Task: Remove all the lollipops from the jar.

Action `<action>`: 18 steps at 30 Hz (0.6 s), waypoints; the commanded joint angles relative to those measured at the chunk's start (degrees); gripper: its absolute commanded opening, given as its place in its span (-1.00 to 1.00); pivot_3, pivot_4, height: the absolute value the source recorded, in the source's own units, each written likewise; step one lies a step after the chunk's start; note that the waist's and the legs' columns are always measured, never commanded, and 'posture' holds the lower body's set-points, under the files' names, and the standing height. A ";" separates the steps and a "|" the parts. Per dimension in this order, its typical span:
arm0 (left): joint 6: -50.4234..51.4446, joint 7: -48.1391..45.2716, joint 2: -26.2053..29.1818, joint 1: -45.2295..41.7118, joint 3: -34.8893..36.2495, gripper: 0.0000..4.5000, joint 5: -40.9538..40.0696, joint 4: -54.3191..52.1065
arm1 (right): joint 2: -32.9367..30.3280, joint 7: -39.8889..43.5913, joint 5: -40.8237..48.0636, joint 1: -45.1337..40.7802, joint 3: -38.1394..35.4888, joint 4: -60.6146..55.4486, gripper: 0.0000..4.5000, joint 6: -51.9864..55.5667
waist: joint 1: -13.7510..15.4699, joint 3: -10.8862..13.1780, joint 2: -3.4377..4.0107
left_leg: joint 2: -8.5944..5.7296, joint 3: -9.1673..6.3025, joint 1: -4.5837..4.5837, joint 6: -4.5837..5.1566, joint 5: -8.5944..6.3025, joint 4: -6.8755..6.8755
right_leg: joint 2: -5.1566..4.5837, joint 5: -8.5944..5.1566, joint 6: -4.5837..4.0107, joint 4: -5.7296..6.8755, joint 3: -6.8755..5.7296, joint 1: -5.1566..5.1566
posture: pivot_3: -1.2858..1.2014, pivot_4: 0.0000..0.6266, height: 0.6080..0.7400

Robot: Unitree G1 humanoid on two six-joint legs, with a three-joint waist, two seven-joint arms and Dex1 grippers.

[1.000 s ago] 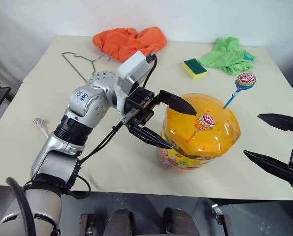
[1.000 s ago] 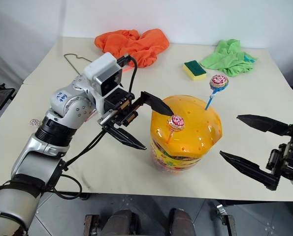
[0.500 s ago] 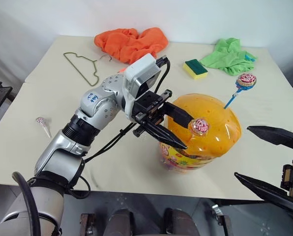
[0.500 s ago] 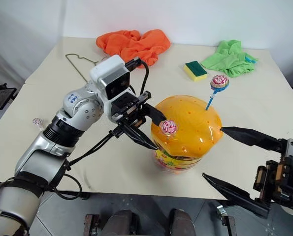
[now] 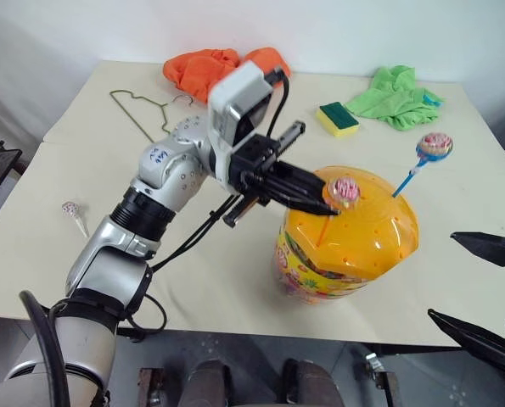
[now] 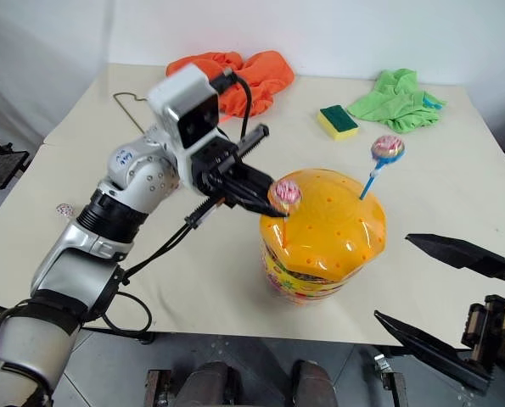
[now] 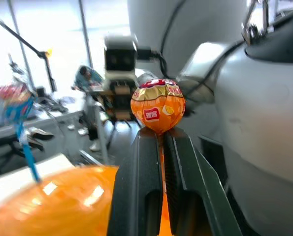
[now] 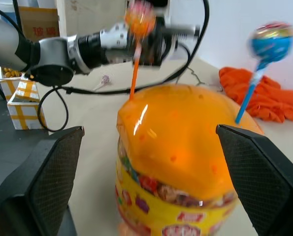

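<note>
Left wrist view showed the pink-swirl wrapped lollipop on an orange stick (image 7: 157, 105) standing upright, its round head just above the fingertips and its stick running down between them. The left gripper (image 5: 324, 206) was pressed together on that stick, over the near-left part of the orange domed lid (image 5: 367, 222) dotted with small holes. In the right wrist view the stick's lower end still met the dome. That lid capped the large squat clear plastic jar (image 5: 320, 275) with a colourful printed label, standing near the front edge of the cream table (image 5: 91, 161); the label's writing was too small to read. A second lollipop with a pink-swirl head on a blue stick (image 5: 428, 151) stuck up from the lid's far-right side, leaning away to the right. The right gripper (image 6: 443, 292) hung spread wide, apart from the jar at the front right. A small lollipop on a pale stick (image 5: 72, 212) lay on the table at the left. Farther back lay a wire hanger (image 5: 142, 112), a crumpled orange cloth (image 5: 203, 69), a yellow-and-green sponge (image 5: 335, 118) and a green cloth (image 5: 396, 95). Handwritten marks on the left arm's grey casing were unreadable.
</note>
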 commanded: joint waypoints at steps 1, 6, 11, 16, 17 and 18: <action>-0.57 -6.42 -1.15 -2.90 3.97 -0.99 1.53 2.42 | -0.19 3.42 -0.86 1.11 -2.48 1.98 1.00 -1.40 | 0.00 0.00 0.00 | 0.00 0.02 0.00 0.00 0.00 0.00 | 0.01 0.00 0.00 0.00 0.00 0.02 | 0.03 -0.52 1.00; -1.25 -3.89 -2.15 -6.68 9.46 -0.99 6.52 8.35 | -0.70 8.46 -2.72 2.17 -4.04 5.47 1.00 -1.65 | 0.02 0.00 0.00 | -0.04 0.13 -0.03 0.00 0.00 -0.02 | 0.04 0.01 0.02 -0.06 0.04 0.01 | 0.03 -0.52 1.00; -4.58 1.89 0.37 -8.81 13.79 -0.99 15.59 14.26 | -0.74 11.64 -2.92 3.64 -6.62 8.17 1.00 -1.06 | -0.13 0.00 0.00 | -0.05 0.32 0.00 0.00 0.00 -0.08 | 0.06 0.01 0.03 -0.09 0.08 0.01 | 0.03 -0.52 1.00; 2.35 15.68 7.64 -9.71 15.21 -0.99 26.25 19.18 | -1.74 13.84 -4.21 4.00 -7.06 10.90 1.00 -0.90 | -0.28 0.00 0.00 | -0.04 0.32 0.00 0.00 0.00 -0.10 | 0.07 0.01 0.03 -0.09 0.11 0.00 | 0.03 -0.52 1.00; 5.53 19.96 9.08 -9.80 14.80 -0.99 28.89 20.02 | -2.07 14.02 -4.52 3.82 -6.87 11.39 1.00 -0.85 | -0.33 0.00 0.00 | -0.04 0.31 0.02 0.00 0.00 -0.11 | 0.07 0.01 0.03 -0.08 0.13 0.00 | 0.03 -0.52 1.00; 8.34 23.25 10.24 -9.66 14.19 -0.99 31.37 20.42 | -2.33 14.19 -4.78 3.65 -6.69 11.78 1.00 -0.81 | -0.33 0.00 0.00 | -0.04 0.25 0.03 0.00 0.00 -0.14 | 0.07 0.01 0.03 -0.08 0.15 -0.01 | 0.03 -0.52 1.00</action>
